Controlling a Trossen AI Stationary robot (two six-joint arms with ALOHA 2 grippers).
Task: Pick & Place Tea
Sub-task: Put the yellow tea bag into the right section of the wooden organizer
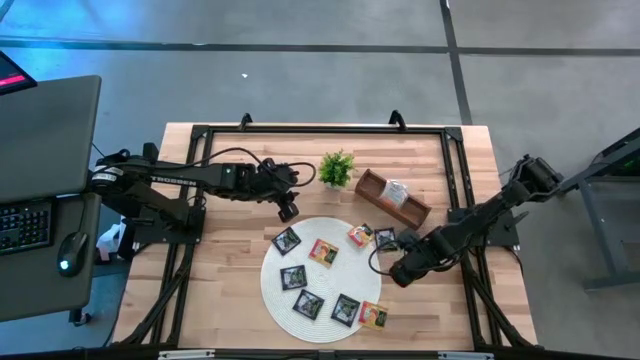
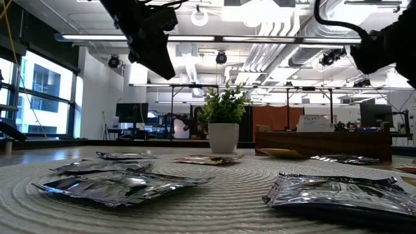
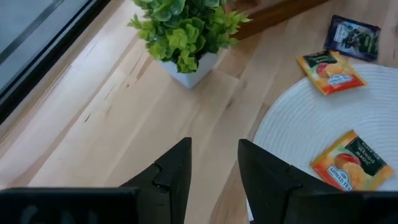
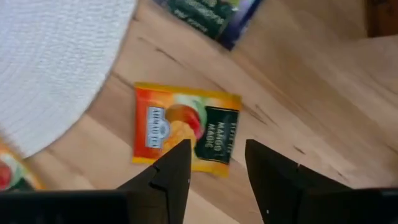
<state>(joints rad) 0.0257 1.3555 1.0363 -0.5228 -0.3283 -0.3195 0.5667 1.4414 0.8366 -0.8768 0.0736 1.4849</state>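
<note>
Right fingers [image 4: 268,180]: parted, nothing between them, hanging above the bare wood just off the edge of the white woven mat [image 1: 275,295].
Right gripper [image 1: 398,273]: in the high view it sits at the mat's right edge, my arm reaching in from the right side of the table.
Nearest tea: an orange mango sachet [image 4: 185,129] lies flat on the wood right ahead of my right fingertips, its near edge slipping under the tip of one finger in my wrist view; whether I touch it, I cannot tell.
Next one out: a dark sachet [image 4: 211,17] lies beyond the orange one, also on the wood.
Left fingers [image 3: 174,171]: parted too, gripping nothing, over bare table beside the mat's rim.
Left gripper [image 1: 287,210]: hovering near the mat's far-left edge, not far from the small potted plant [image 1: 336,169].
Tea off my left: two orange sachets [image 3: 346,163] [image 3: 331,72] lie on the mat, a dark one [image 3: 354,37] farther on, all well clear of my left fingers.
Rest of the tea: black sachets [image 1: 308,303] and orange ones spread flat over the mat.
Wooden tray [image 1: 380,192]: beside the plant, with a pale sachet [image 1: 397,192] inside.
</note>
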